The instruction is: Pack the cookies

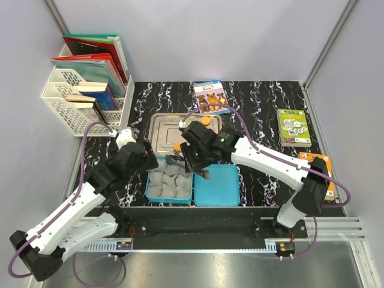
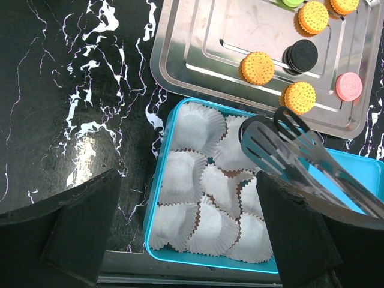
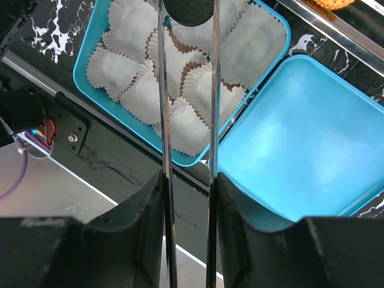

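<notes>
Cookies [image 2: 257, 66] on tray [image 1: 159, 127] at centre, box [image 1: 170, 201] of paper cups [image 1: 168, 181] below it, tongs [image 2: 288, 144] over cups, lid [image 1: 217, 186] right of box.

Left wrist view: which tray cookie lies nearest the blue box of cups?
The orange cookie beside the tray's box-side rim, just left of the pink one; the other orange ones sit farther in.

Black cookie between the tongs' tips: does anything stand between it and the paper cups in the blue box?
Nothing visible does. The right gripper holds the tongs, whose tips pinch the black cookie above the open paper cups in the blue box. The lid lies beside the box, not on it.
</notes>
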`<state>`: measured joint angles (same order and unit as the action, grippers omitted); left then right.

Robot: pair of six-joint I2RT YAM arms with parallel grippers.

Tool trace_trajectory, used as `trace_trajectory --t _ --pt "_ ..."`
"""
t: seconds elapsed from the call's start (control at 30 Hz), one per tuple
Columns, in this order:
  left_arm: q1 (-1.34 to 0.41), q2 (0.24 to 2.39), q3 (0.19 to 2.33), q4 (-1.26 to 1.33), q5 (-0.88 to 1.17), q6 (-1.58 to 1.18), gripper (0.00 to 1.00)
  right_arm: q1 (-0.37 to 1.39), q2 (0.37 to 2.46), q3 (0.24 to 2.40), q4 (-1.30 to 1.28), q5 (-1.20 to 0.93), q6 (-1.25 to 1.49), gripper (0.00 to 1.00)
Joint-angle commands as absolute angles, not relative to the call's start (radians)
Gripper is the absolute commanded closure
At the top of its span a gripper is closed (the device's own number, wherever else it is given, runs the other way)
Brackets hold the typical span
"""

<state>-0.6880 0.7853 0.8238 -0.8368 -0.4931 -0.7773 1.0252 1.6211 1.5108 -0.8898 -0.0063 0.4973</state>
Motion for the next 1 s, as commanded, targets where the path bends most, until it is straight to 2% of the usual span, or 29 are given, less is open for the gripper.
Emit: trace_trajectory --t 0.0,0.4,0.73,0.97 --pt "-0.686 0.787 0.83 -0.795 -0.468 -0.775 0.01 1.032 1.583 1.537 -0.9 0.011 0.488 0.59" --pt "-0.684 0.79 0.825 -0.787 -0.46 -0.773 0.01 1.032 1.588 1.522 -0.893 0.005 0.491 0.47" --pt "-0.686 0.787 0.819 -0.785 -0.459 -0.772 0.01 1.02 1.554 1.54 -0.913 0.084 0.491 0.5" --pt "-0.686 0.787 0.815 -0.781 -0.453 -0.772 0.01 0.819 1.537 1.537 -0.93 0.064 0.445 0.5"
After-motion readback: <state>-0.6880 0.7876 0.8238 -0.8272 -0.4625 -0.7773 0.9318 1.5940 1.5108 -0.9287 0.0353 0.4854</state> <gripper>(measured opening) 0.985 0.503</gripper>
